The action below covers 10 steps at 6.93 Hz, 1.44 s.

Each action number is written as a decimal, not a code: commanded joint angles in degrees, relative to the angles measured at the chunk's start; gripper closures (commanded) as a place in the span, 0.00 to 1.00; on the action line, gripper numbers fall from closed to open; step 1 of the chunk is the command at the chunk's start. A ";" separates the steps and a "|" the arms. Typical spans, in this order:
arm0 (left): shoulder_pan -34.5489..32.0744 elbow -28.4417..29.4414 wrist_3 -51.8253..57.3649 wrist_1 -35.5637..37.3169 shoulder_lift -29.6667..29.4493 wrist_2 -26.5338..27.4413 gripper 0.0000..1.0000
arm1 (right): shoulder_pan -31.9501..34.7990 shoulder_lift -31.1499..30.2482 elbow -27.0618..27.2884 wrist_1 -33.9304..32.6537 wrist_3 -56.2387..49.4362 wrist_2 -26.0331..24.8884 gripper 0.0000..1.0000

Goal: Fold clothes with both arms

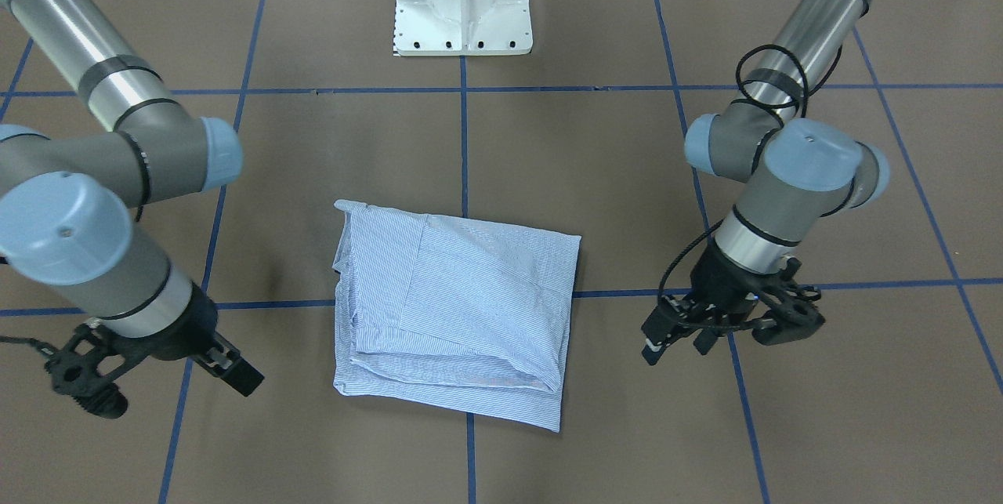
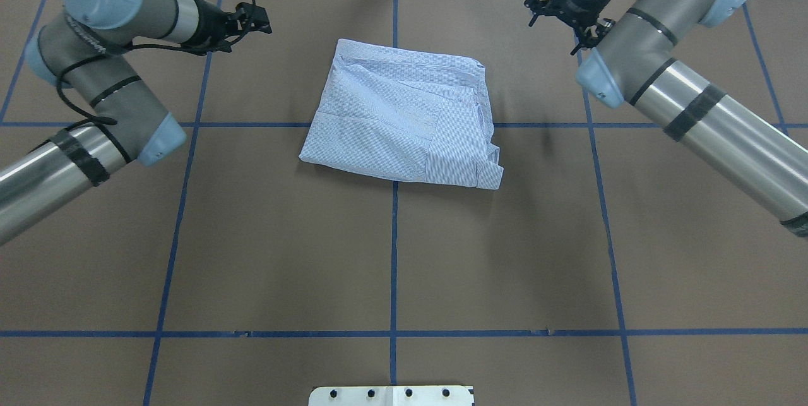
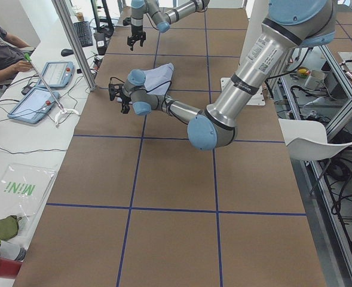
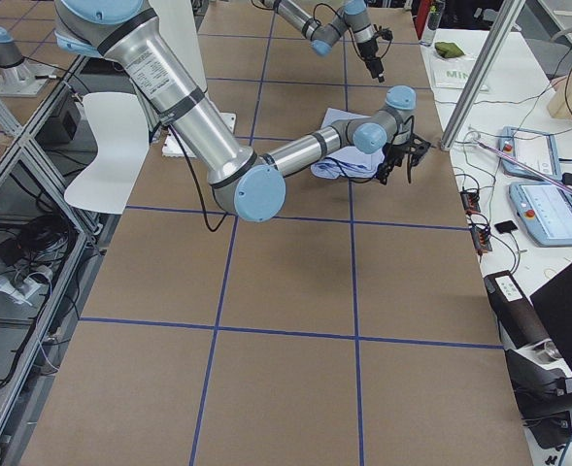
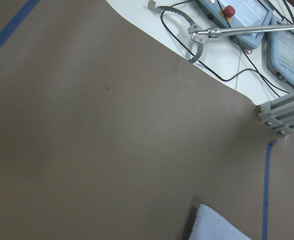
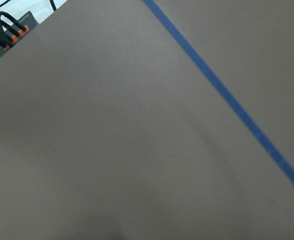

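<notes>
Right gripper (image 1: pixel 244 378) and left gripper (image 1: pixel 675 346), both empty, wide open, flank the folded shirt (image 1: pixel 462 308) without touching.

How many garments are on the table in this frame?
1: the folded striped shirt lies mid-table between the left arm and right arm, touched by neither. Its layers could hide another piece.

Brown, matte tabletop (image 2: pixel 252 235), marked off into large squares by blue tape lines (image 2: pixel 394 254). Carries one light blue-and-white striped shirt (image 2: pixel 404 115), folded into a rough rectangle of several flat layers and lying over a crossing of two tape lines, midway between left and right, on the half far from the robot. Holds a white base plate (image 1: pixel 462 10) at the near edge, centred, well apart from the shirt.
</notes>
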 commanded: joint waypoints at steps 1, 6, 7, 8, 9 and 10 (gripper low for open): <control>-7.82 -6.47 21.18 0.48 10.63 -7.49 0.01 | 8.14 -8.45 4.38 -0.60 -21.57 7.37 0.00; -31.97 -13.14 66.62 23.92 20.35 -19.65 0.01 | 25.10 -25.97 7.31 -9.62 -71.78 11.70 0.00; -35.25 -17.35 72.46 35.78 20.09 -19.04 0.01 | 27.66 -30.95 11.31 -10.00 -74.02 13.18 0.00; -35.80 -20.00 73.21 39.03 20.96 -19.03 0.01 | 27.51 -37.17 19.01 -10.88 -73.96 13.55 0.00; -36.50 -20.90 73.05 39.15 22.88 -19.21 0.00 | 27.69 -36.80 21.09 -15.06 -73.96 13.55 0.00; -38.86 -21.87 73.22 39.15 24.81 -19.47 0.00 | 27.69 -36.45 21.54 -16.32 -73.96 13.46 0.00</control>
